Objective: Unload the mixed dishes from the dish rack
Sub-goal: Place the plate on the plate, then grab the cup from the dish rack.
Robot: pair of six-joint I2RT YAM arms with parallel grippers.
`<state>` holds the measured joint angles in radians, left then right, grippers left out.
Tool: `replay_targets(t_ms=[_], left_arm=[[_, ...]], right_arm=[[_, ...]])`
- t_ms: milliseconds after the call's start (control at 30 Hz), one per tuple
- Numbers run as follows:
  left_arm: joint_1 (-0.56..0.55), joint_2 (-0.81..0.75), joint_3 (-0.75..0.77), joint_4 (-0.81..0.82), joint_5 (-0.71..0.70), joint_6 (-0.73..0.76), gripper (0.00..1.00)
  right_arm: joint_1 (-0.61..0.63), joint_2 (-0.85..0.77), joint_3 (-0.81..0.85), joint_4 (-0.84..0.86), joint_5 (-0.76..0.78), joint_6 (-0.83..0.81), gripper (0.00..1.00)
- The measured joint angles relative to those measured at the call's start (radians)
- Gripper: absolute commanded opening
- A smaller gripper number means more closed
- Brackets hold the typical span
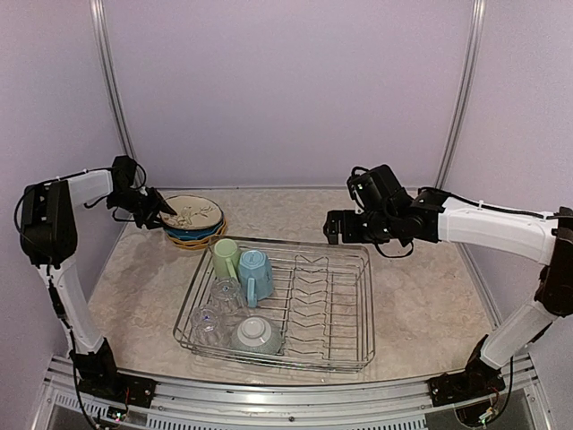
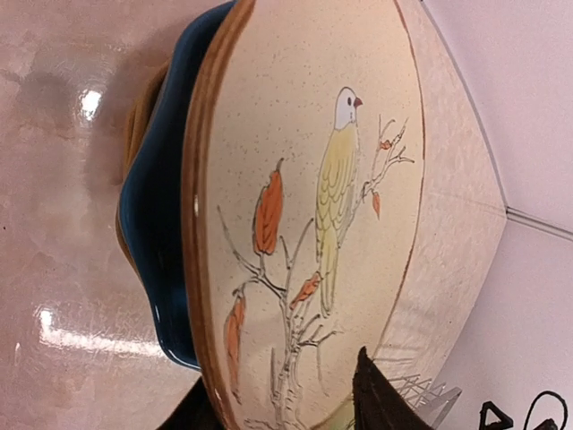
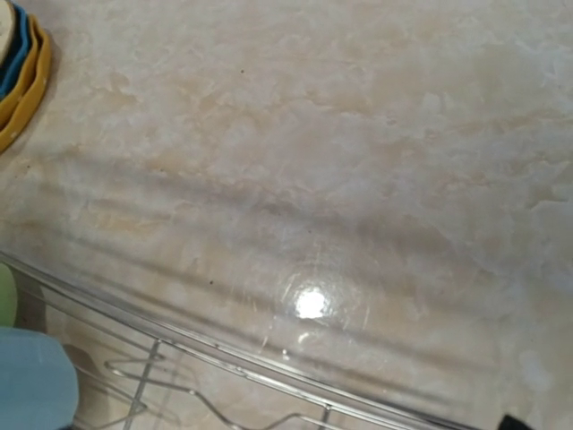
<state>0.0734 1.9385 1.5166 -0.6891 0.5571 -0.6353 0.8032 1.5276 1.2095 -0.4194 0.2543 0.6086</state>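
Observation:
The silver wire dish rack [image 1: 345, 309] sits mid-table. Its left end holds a pale green mug [image 1: 225, 258], a light blue mug [image 1: 255, 274], two clear glasses [image 1: 226, 294] and a grey-green bowl [image 1: 256, 335]. Beyond its far left corner, plates are stacked on the table: the cream bird plate [image 1: 191, 212] on top, the blue plate [image 2: 157, 224] under it, the yellow plates [image 1: 192, 239] at the bottom. My left gripper [image 1: 159, 210] is open, its fingers [image 2: 380, 403] straddling the cream plate's [image 2: 313, 206] near rim. My right gripper [image 1: 337, 227] hovers empty above the rack's far edge [image 3: 224, 354]; it looks open.
Pale walls and metal posts enclose the marbled table [image 1: 421, 287]. The rack's right half holds only upright wire prongs [image 1: 313, 296]. The right wrist view shows the light blue mug [image 3: 31, 381] and the yellow plate's edge [image 3: 22, 90].

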Motion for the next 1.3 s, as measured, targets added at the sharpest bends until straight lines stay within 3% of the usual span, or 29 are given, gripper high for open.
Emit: replay_targets(t_ms=[233,567,733,967,1300], left_arm=[[0.000,-0.010,0.007,-0.010,-0.032,0.017,0.77],[-0.026,-0.259,-0.035,0.002,-0.124,0.046,0.90],[-0.192,-0.369,-0.050,0.026,-0.168,0.091,0.93],[-0.480,-0.382,-0.050,-0.016,-0.209,0.155,0.96],[-0.725,-0.344,-0.005,-0.136,-0.389,0.230,0.99]], right_arm=[[0.002,0.000,0.019,-0.017,0.002,-0.014,1.00],[0.002,-0.002,0.024,-0.040,-0.014,-0.063,1.00],[0.002,-0.002,0.024,-0.047,-0.036,-0.099,1.00],[0.002,-0.014,0.024,-0.077,-0.039,-0.152,1.00],[0.002,-0.082,0.024,-0.095,-0.024,-0.170,1.00]])
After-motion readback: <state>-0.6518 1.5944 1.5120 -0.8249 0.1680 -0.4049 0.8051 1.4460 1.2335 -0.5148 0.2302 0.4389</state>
